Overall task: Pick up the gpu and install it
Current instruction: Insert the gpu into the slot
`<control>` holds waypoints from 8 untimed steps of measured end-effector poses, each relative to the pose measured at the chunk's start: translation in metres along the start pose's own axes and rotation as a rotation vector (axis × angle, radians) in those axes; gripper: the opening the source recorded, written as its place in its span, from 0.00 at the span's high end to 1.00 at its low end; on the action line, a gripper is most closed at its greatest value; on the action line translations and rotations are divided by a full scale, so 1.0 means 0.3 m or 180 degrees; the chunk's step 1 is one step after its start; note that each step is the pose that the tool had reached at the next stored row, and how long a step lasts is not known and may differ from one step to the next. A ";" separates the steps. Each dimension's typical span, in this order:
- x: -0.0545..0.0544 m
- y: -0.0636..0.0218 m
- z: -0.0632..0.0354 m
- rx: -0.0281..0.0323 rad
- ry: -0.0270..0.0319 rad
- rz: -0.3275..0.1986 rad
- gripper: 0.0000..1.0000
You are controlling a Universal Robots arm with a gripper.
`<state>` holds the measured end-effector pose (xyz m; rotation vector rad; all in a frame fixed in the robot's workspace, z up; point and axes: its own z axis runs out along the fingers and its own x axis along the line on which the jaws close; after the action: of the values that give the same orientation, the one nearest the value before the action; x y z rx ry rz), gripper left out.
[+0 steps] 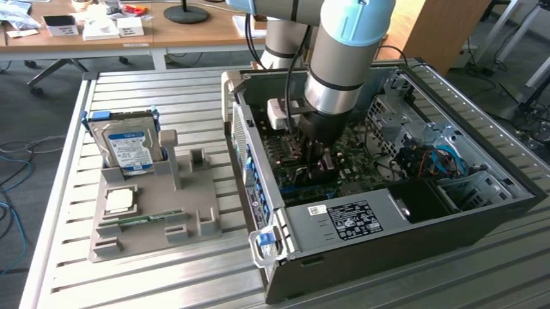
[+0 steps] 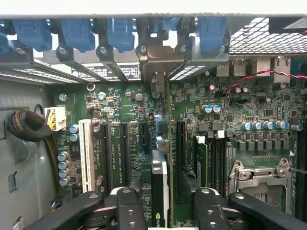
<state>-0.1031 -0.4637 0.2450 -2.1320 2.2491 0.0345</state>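
The open computer case (image 1: 387,187) lies on its side on a table of silvery metal slats (image 1: 172,277). The arm reaches down into the case, and the gripper (image 2: 163,206) stands over the green motherboard (image 2: 230,120). Its two black fingers (image 2: 127,211) are apart, one on each side of the gpu (image 2: 159,191), and they do not clamp it. The gpu stands on its edge between the long black slots of the board, with its metal bracket end toward the row of blue clips (image 2: 120,33) at the rear wall of the case. Whether the card sits fully in its slot, I cannot tell.

At the exterior view's left of the case, a grey holder tray (image 1: 154,212) rests on the same table. A silver hard drive (image 1: 129,148) with a blue-white label stands upright in it, a square processor chip (image 1: 118,201) lies flat, and a narrow green memory stick (image 1: 142,220) lies near it.

Behind the table there is a wooden desk (image 1: 112,35) with small boxes and a round black lamp base (image 1: 187,13). The floor is grey carpet, with cables (image 1: 13,167) on it.
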 end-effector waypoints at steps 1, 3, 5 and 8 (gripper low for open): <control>0.000 0.000 -0.003 0.0000 0.0001 0.0000 0.54; -0.001 0.000 -0.017 0.0000 0.0000 0.0000 0.54; -0.002 0.000 -0.037 0.0000 0.0000 0.0000 0.54; -0.003 -0.001 -0.070 0.0000 0.0000 0.0000 0.54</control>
<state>-0.1031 -0.4637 0.2661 -2.1321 2.2491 0.0344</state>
